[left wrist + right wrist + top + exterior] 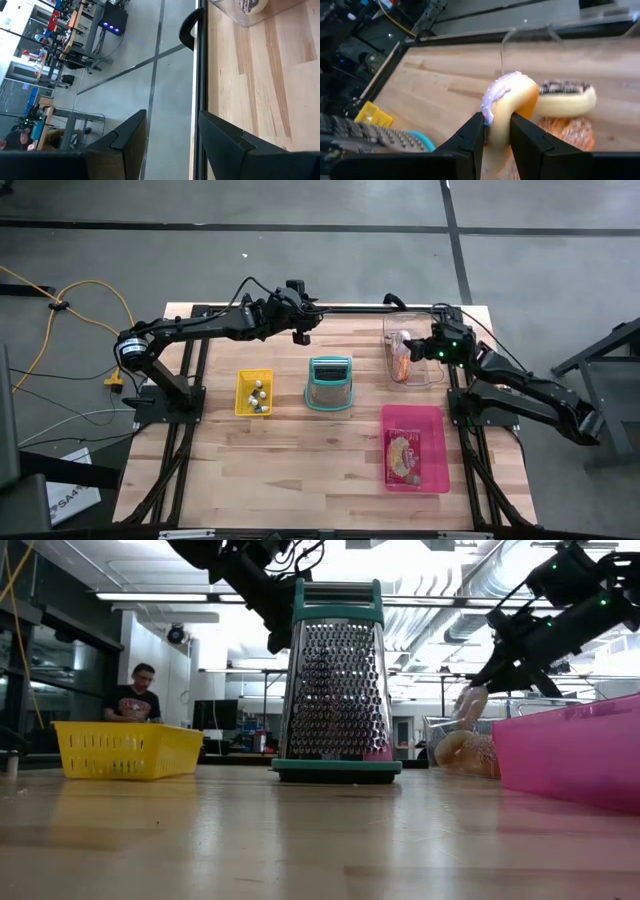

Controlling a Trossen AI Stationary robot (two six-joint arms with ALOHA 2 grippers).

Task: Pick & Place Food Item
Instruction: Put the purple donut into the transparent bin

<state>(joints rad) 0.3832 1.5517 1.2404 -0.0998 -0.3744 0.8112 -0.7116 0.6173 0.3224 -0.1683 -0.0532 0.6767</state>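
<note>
The right gripper (496, 132) pinched a frosted donut (507, 112) above the clear bin (432, 375); the left gripper (170, 135) hung part open to the left of it.

Both arms dark/black, jointed tube segments w/ black cables looped along them. Left arm (200, 328): round base joint w/ blue ring. Right arm (520, 385): small green LED lit nr wrist. Left pincer (170, 137) fingers: flat, dark, angular wedges w/ stepped edges. Right pincer (496, 134): same dark wedge fingers.
</note>
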